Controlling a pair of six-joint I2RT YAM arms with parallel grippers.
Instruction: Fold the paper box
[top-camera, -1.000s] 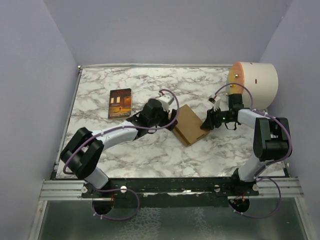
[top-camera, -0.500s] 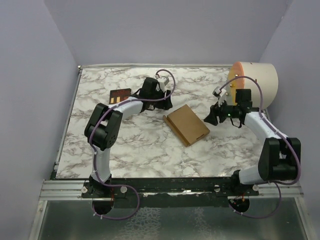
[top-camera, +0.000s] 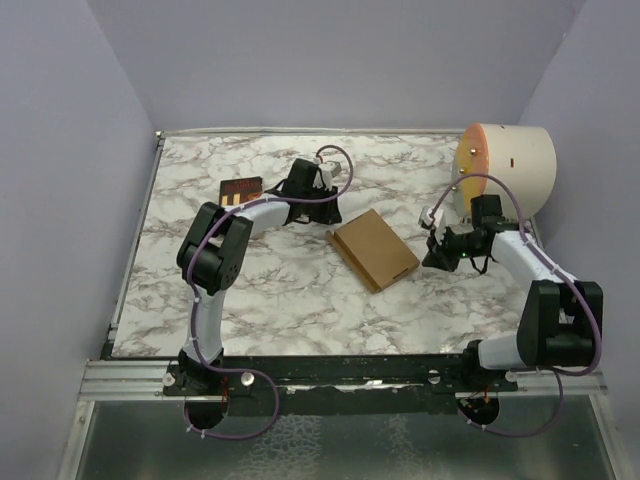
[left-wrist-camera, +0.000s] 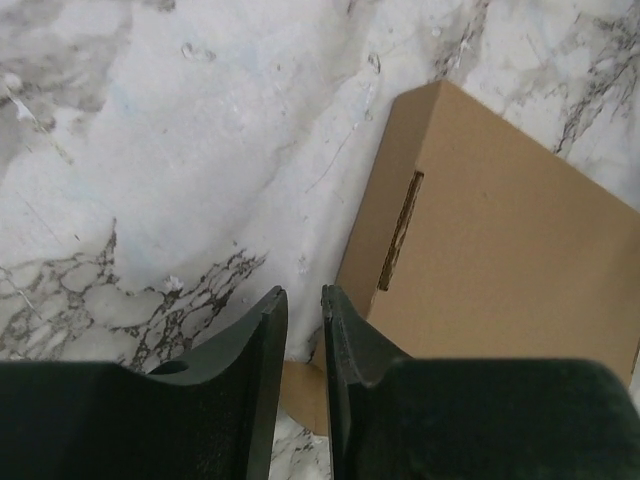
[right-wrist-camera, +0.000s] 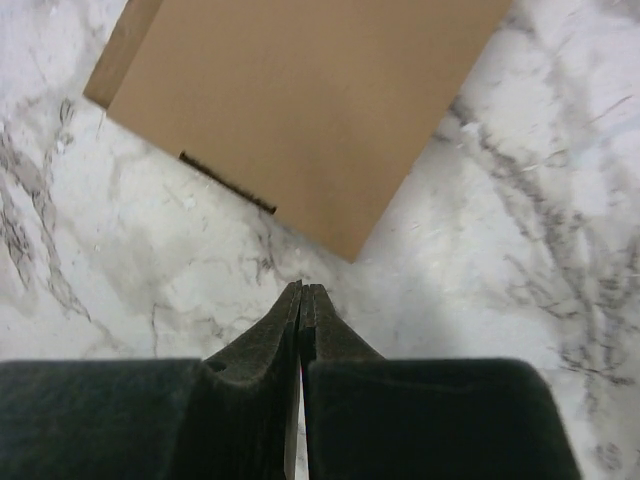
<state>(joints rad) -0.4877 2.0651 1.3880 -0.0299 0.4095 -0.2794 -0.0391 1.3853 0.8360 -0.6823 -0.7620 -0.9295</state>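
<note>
Though veined grey from edge to edge, reads as one white marble table (top-camera: 180, 300), closed in by lilac walls (top-camera: 60, 150). At its back right corner, lying on its side with the round orange-tinted face toward the middle: large cream cylinder (top-camera: 515, 165).

Next in bulk, left arm (top-camera: 215, 260), folded at the elbow and reaching toward the back of the table; opposite, right arm (top-camera: 555, 320), bent in from the right edge toward the middle.

Between them, near the table's middle and turned on a diagonal: paper box (top-camera: 374, 249), plain brown, lid down flat but a front flap still sticking out untucked, resting on the marble, well apart from the cylinder. Along one side wall, seen from the left wrist, a narrow dark slot (left-wrist-camera: 402, 228).

Back left, partly hidden behind the left arm: dark book (top-camera: 238, 190) with an orange picture on its cover.

Smallest, left gripper (left-wrist-camera: 304, 295), poised over bare marble just beside the box's edge, jaws drawn narrow with only a slim gap and nothing between them. Likewise right gripper (right-wrist-camera: 302, 290), jaws pressed fully together on nothing, tips aimed at the box's near corner and stopping just short of it, marble showing between.
</note>
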